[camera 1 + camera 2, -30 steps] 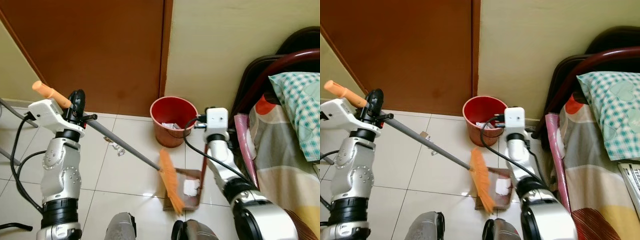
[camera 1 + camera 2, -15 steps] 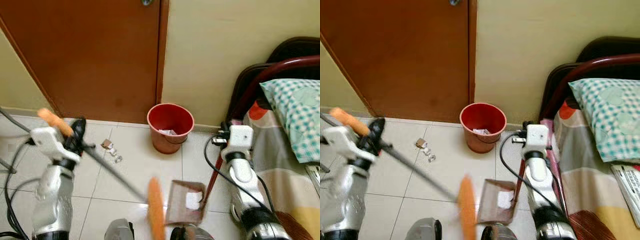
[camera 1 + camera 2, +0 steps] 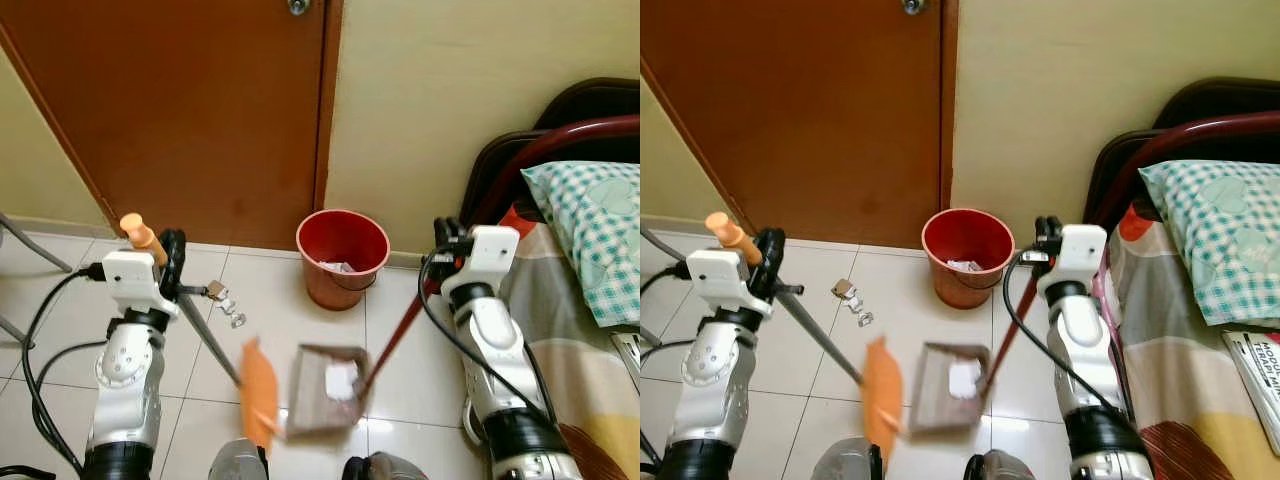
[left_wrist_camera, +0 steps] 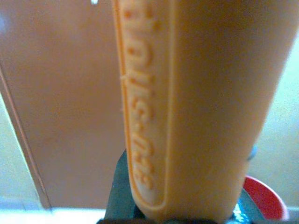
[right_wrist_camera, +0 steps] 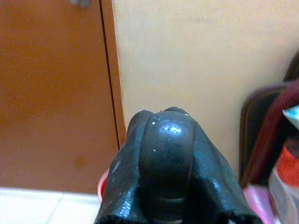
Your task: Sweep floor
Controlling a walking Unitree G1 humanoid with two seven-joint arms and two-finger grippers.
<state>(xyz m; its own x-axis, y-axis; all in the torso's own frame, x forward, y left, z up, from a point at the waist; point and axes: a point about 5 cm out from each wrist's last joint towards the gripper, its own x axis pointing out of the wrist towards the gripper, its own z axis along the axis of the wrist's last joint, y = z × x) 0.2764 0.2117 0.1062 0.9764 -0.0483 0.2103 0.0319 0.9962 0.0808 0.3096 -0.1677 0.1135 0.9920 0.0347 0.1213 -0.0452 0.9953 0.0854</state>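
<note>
Two hands were at work: the left hand was clamped on the broom, its orange bristles beside the dustpan on the floor. The right hand apparently gripped the dustpan's red handle. Scraps lay near the red bin.

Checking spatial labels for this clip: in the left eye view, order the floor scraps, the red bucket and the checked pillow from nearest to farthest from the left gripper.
1. Floor scraps: on the tiles just right of the left gripper, before the door.
2. Red bucket: farther right, against the wall.
3. Checked pillow: far right, on the bed.
</note>
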